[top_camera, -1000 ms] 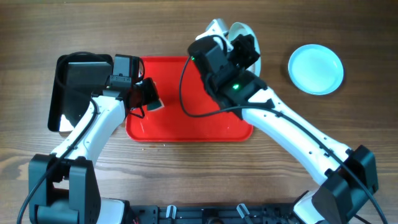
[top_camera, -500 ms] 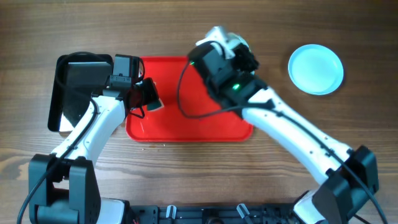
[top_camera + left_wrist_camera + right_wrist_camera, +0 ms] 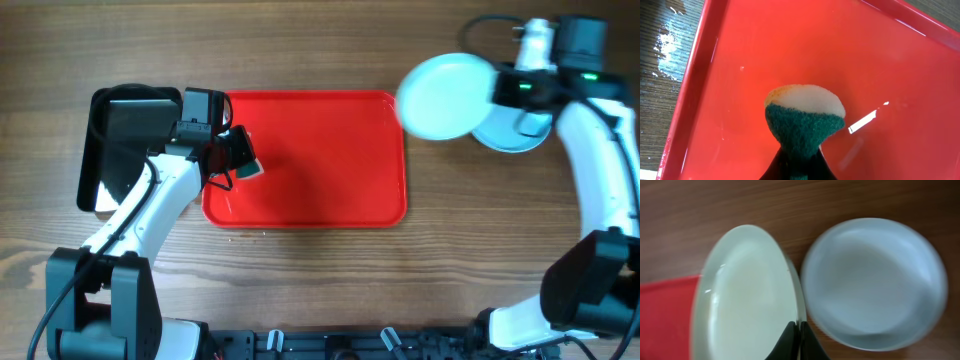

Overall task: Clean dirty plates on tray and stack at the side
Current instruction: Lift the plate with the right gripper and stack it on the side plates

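Observation:
The red tray (image 3: 320, 170) lies mid-table with no plates on it. My right gripper (image 3: 497, 90) is shut on the rim of a pale blue plate (image 3: 442, 96) and holds it in the air between the tray's right end and another plate (image 3: 520, 135) resting on the table at the right. In the right wrist view the held plate (image 3: 742, 295) is left of my fingers (image 3: 799, 337) and the resting plate (image 3: 875, 282) is to the right. My left gripper (image 3: 238, 155) is shut on a green and white sponge (image 3: 805, 115) over the tray's left part (image 3: 900, 75).
A glossy black tray (image 3: 125, 145) sits left of the red tray, under my left arm. Water drops lie on the wood (image 3: 670, 30) by the red tray's left rim. Bare wooden table lies at the front and far right.
My right arm has swung from over the tray's back right corner out to the right, carrying the plate toward the one on the table. The left arm has not moved.

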